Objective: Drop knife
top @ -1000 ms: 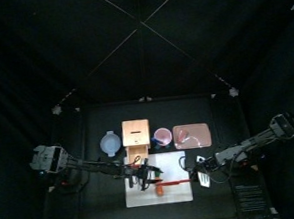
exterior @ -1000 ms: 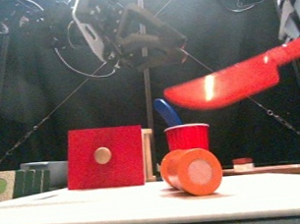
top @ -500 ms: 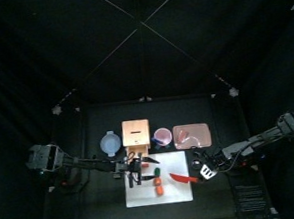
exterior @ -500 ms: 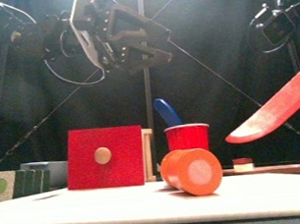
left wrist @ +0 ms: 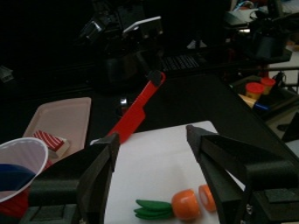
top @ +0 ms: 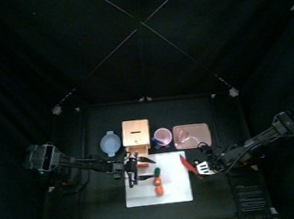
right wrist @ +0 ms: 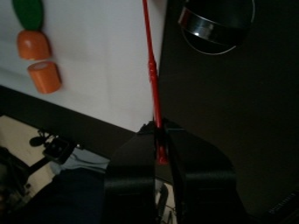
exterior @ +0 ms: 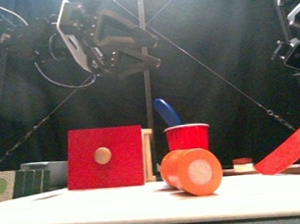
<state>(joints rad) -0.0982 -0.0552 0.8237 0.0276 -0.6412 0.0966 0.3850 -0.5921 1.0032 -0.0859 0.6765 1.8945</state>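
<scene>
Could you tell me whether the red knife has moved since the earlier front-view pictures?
Yes. The knife has come down and toward the right: before it hung well above the red cup; now its tip is near the table.

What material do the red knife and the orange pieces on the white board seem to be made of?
The knife, held in the right gripper, looks like moulded plastic: uniform red from blade to handle, smooth, with a soft sheen and no metal edge. The orange pieces also look like plastic or painted wood; the flat cut face is pale and matte, the sides evenly orange. The white board looks smooth, probably plastic.
</scene>
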